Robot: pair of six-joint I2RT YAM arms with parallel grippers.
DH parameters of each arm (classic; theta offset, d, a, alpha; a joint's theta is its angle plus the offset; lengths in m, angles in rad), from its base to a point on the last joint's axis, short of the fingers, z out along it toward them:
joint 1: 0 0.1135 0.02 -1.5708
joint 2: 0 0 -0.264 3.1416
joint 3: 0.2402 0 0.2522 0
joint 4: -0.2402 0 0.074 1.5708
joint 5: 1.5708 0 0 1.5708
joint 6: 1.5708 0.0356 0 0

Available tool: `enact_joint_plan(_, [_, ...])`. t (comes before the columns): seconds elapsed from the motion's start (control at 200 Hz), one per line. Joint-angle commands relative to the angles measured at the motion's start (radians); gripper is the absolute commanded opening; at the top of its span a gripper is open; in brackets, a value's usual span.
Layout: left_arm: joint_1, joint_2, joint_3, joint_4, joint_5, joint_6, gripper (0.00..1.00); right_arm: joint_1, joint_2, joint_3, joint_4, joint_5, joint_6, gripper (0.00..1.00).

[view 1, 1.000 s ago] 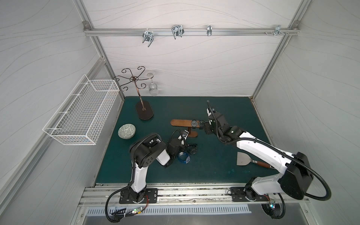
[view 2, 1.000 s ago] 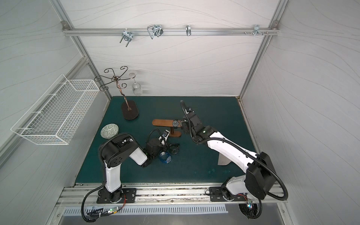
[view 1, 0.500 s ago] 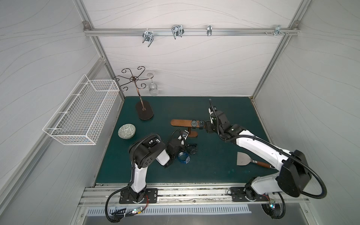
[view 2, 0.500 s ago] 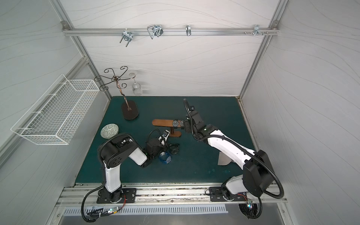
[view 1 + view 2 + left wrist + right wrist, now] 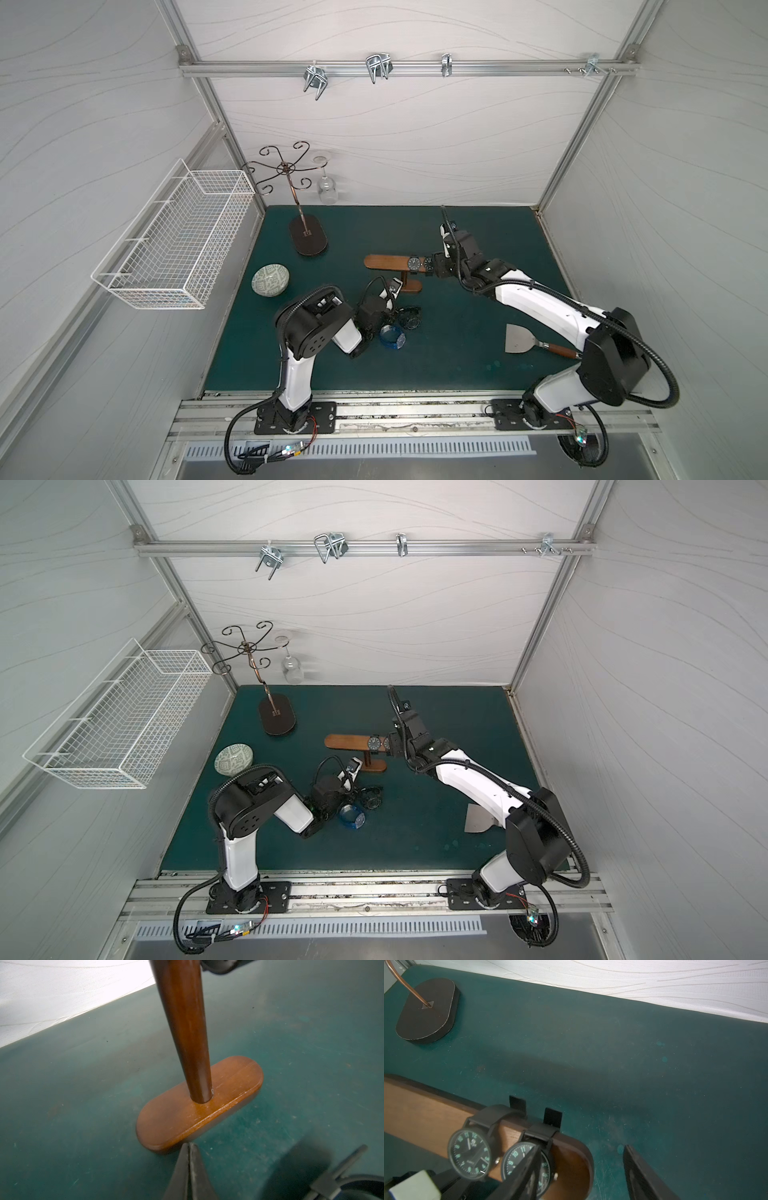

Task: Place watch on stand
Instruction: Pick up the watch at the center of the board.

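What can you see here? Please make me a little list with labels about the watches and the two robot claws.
Stand: low brown wooden T-shaped stand, upright on the green mat
On crossbar: inner black round-faced watch and outer black round-faced watch, side by side near one end
On mat: loose black watch and blue-strapped watch, close together
Right gripper: open, at that crossbar end
Left gripper: shut, tip by the stand's oval base

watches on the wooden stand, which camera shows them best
Right wrist view: the two watches sit close up on the stand, dials and straps clear. In both top views they are tiny dark dials. The left wrist view shows the stand's post and base, no dials.
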Motion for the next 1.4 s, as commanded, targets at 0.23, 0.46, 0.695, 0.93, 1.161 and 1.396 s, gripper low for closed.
enact_joint_plan(0.23, [-0.004,-0.015,-0.004,0.032,-0.012,0.009,0.07,-0.013,0.036,0.061,0.01,-0.008,-0.032,0.68])
enact_joint_plan(0.46, [-0.004,-0.013,-0.005,0.038,-0.011,0.008,0.07,-0.013,0.051,0.05,0.01,-0.016,-0.032,0.68])
enact_joint_plan(0.695, [-0.005,-0.018,-0.006,0.037,-0.012,0.01,0.07,-0.013,-0.018,0.002,0.058,-0.014,-0.043,0.68])
enact_joint_plan(0.93, [-0.004,-0.024,-0.005,0.032,-0.019,0.016,0.07,-0.013,-0.138,-0.061,0.065,-0.017,-0.045,0.75])
enact_joint_plan(1.161, [-0.003,-0.043,0.0,0.007,-0.014,0.024,0.07,-0.002,-0.224,-0.21,0.1,-0.036,0.006,0.8])
enact_joint_plan(1.396, [-0.004,-0.055,0.008,-0.014,-0.028,0.043,0.08,-0.004,-0.278,-0.263,0.092,-0.049,0.029,0.84])
